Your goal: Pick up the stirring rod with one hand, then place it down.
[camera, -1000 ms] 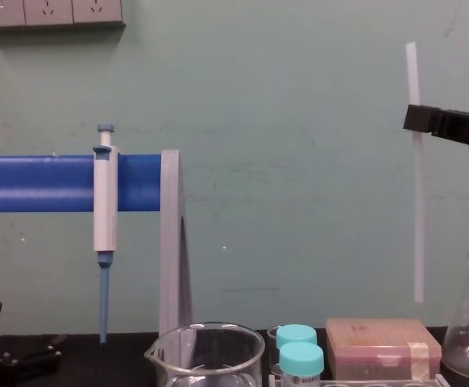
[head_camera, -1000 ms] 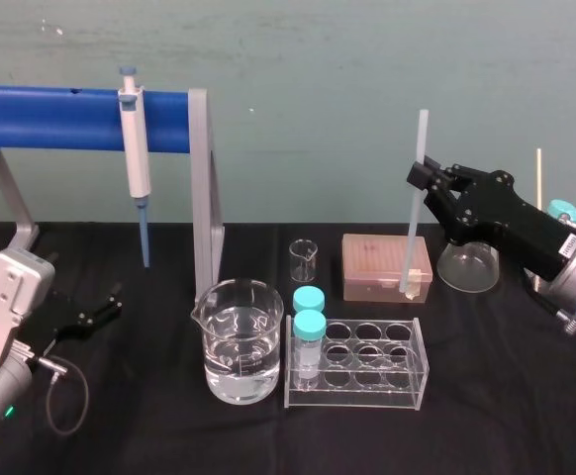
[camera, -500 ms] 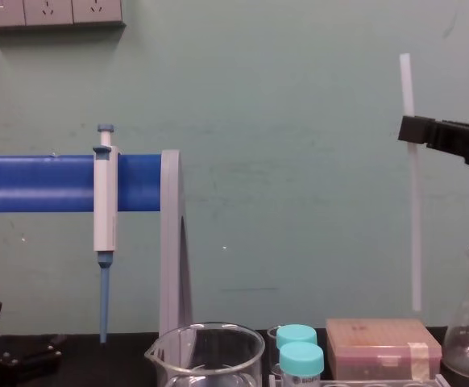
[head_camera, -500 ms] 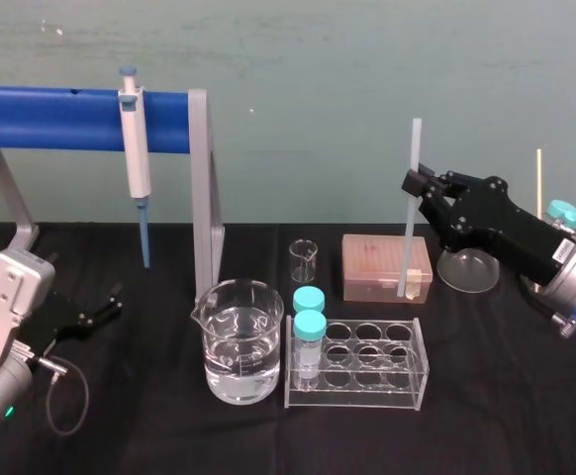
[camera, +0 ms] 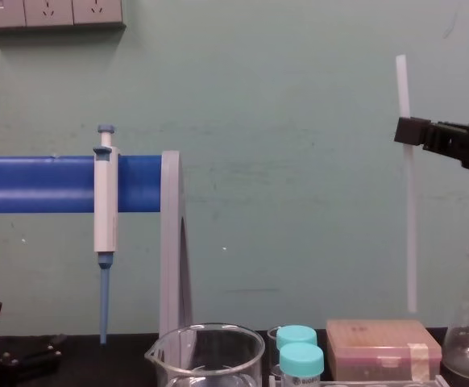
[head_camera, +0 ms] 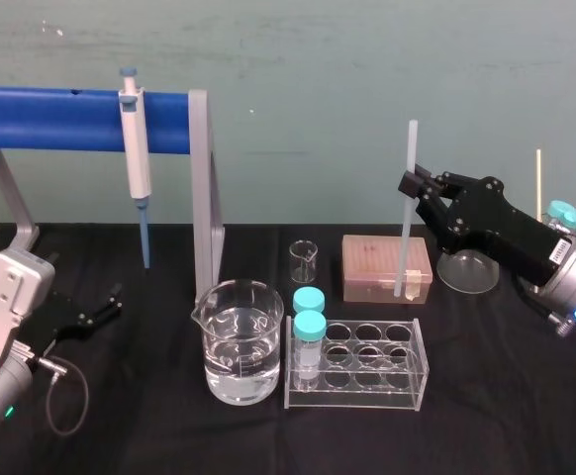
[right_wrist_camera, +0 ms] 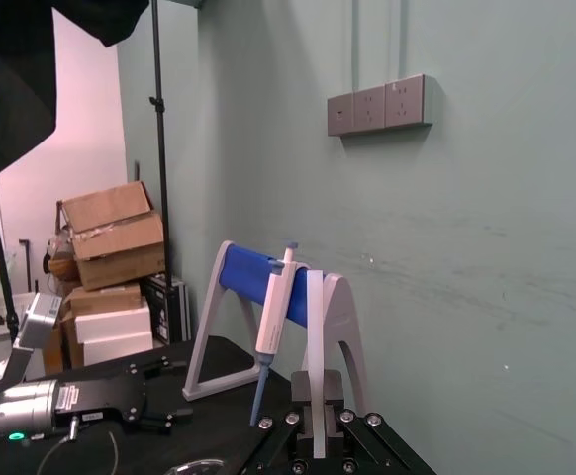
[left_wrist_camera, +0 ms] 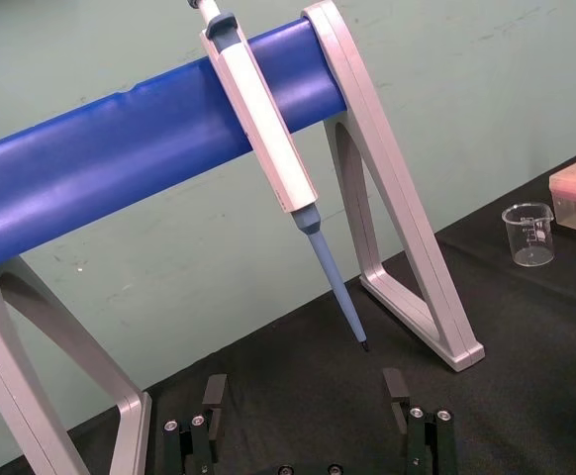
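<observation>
The right gripper (head_camera: 412, 185) reaches in from the right edge of the worktop (head_camera: 506, 396), raised well above it. Its fingers pinch the stirring rod (head_camera: 407, 233) a little above the rod's middle. The rod stands upright in the air, toward the back right of the worktop. In the chest view the rod (camera: 410, 234) ends just above the pink box (camera: 383, 347) without touching it, and the right gripper (camera: 408, 131) grips it from the right. The wrist view shows the rod (right_wrist_camera: 317, 386) squeezed between the two fingers. A glass flask (head_camera: 468, 267) stands behind the gripper. The left gripper (head_camera: 110, 305) rests low at the left edge of the worktop, its fingers (left_wrist_camera: 214, 396) spread and holding nothing.
</observation>
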{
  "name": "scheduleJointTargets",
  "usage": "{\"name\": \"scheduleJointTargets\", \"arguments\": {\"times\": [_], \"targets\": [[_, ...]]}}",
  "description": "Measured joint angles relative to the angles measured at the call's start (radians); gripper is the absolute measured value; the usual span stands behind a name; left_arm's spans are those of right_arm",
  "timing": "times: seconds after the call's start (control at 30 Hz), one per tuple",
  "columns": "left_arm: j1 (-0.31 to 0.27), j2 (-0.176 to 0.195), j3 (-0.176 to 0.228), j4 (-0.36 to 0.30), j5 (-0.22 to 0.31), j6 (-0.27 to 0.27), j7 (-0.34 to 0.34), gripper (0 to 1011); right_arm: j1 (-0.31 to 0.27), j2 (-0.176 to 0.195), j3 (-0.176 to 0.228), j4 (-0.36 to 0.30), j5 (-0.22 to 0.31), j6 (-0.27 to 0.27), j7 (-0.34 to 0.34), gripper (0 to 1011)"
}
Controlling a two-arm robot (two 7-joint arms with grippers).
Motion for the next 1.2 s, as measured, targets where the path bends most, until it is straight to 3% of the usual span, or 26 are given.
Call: {"name": "scheduleJointTargets", "arguments": {"times": [0.63,0.9,1.0,1.2], "targets": [[0.000,0.000,0.000,0.000,0.000,0.000,0.000,1000,-0.032,0.002,-0.016,0.039,-0.021,-0.026,0.025,64],[0.000,0.000,0.000,0.000,0.000,0.000,0.000,1000,-0.065,-0.001,-0.018,0.047,-0.067,-0.063,0.008,64],[0.000,0.000,0.000,0.000,0.000,0.000,0.000,1000,-0.080,-0.014,-0.015,0.057,-0.115,-0.104,-0.019,64],[0.000,0.000,0.000,0.000,0.000,0.000,0.000,1000,-0.097,-0.043,-0.002,0.076,-0.141,-0.125,-0.046,64]]}}
